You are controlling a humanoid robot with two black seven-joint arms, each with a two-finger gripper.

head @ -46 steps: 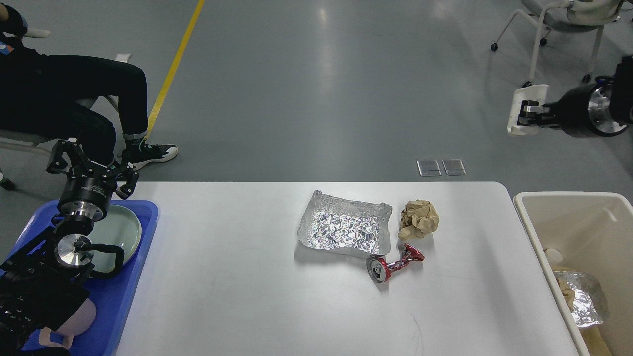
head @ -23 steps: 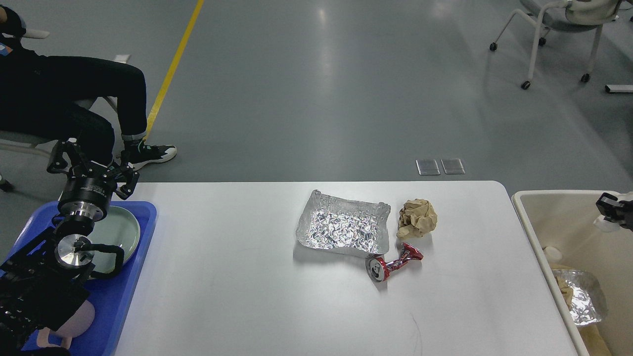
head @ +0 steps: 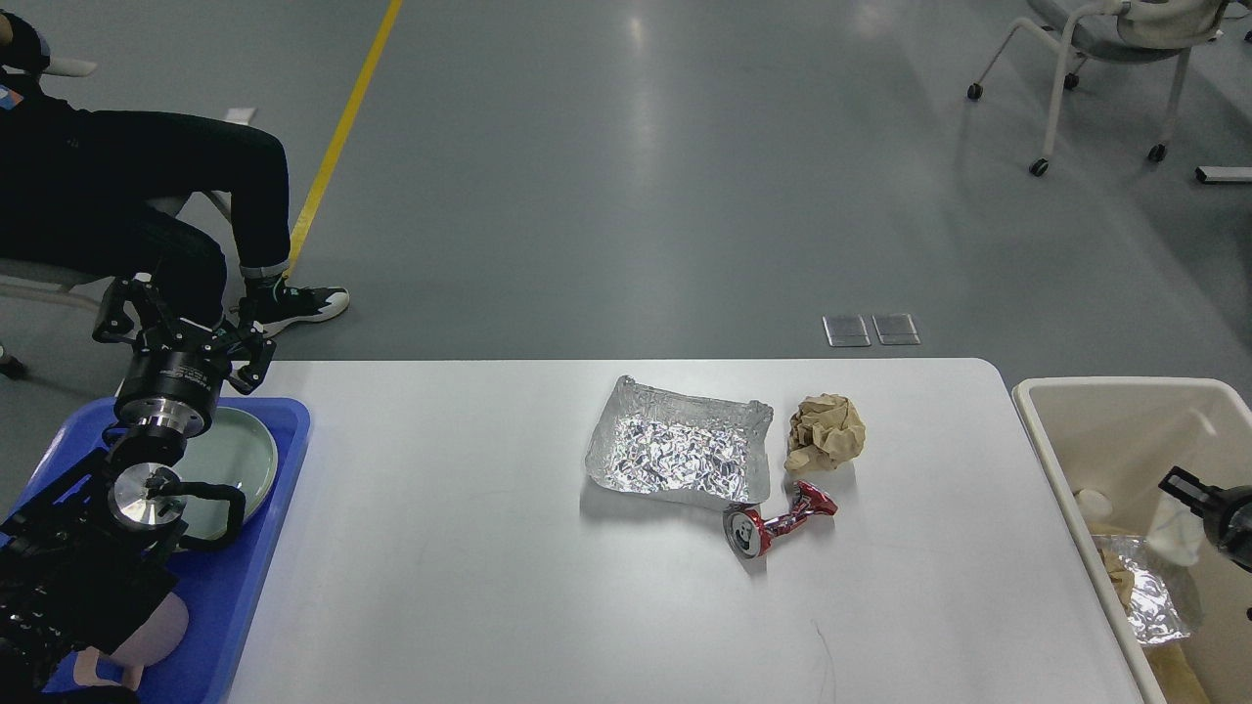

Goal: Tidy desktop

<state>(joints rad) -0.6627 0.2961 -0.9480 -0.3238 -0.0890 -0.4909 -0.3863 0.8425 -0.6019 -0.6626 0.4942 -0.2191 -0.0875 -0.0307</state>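
The left gripper [head: 181, 328] is held spread above a blue tray [head: 256, 548]. The right gripper [head: 1182, 486], down in the bin [head: 1051, 430], is open; the desktop [head: 489, 567] lies between the tray and the bin.

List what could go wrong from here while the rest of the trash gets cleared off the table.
1. The crushed red can touches the foil tray; gripping either may drag the other.
2. The foil tray is thin and crumpled, so it may fold or slip in a pinch.
3. The right gripper sits inside the beige bin; lifting out sideways might clip its wall.
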